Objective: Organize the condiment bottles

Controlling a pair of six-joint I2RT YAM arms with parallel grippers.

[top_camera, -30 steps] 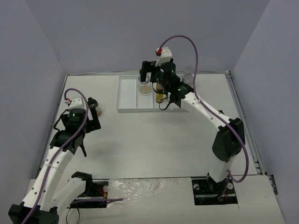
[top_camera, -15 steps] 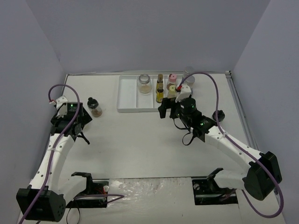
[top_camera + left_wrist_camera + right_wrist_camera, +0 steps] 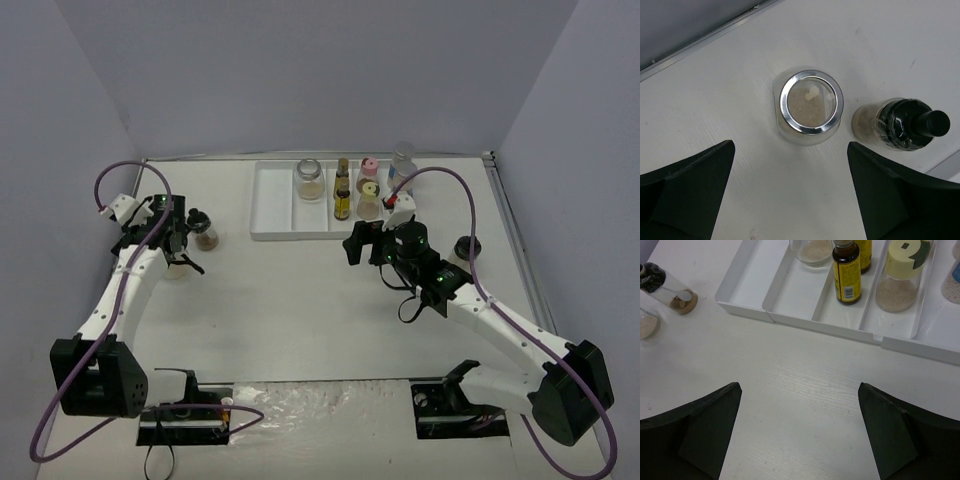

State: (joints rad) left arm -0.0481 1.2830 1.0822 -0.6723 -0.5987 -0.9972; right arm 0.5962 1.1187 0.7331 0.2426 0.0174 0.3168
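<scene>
My left gripper [image 3: 791, 150]: jaws wide apart, holding nothing, above 1 silver-rimmed clear glass jar of tan powder [image 3: 810, 107] on the white table [image 3: 300, 300]; 1 black-capped clear bottle [image 3: 902, 125] just right of it, apart. White divided plastic tray [image 3: 270, 205], far side: 1 clear powder jar [image 3: 812, 247], 2 amber glass bottles [image 3: 846, 272], 1 yellow-capped shaker [image 3: 900, 277]. My right gripper [image 3: 800, 386]: jaws wide apart, empty, near the tray's front edge. 1 black-lidded round jar [image 3: 466, 247], far right.
</scene>
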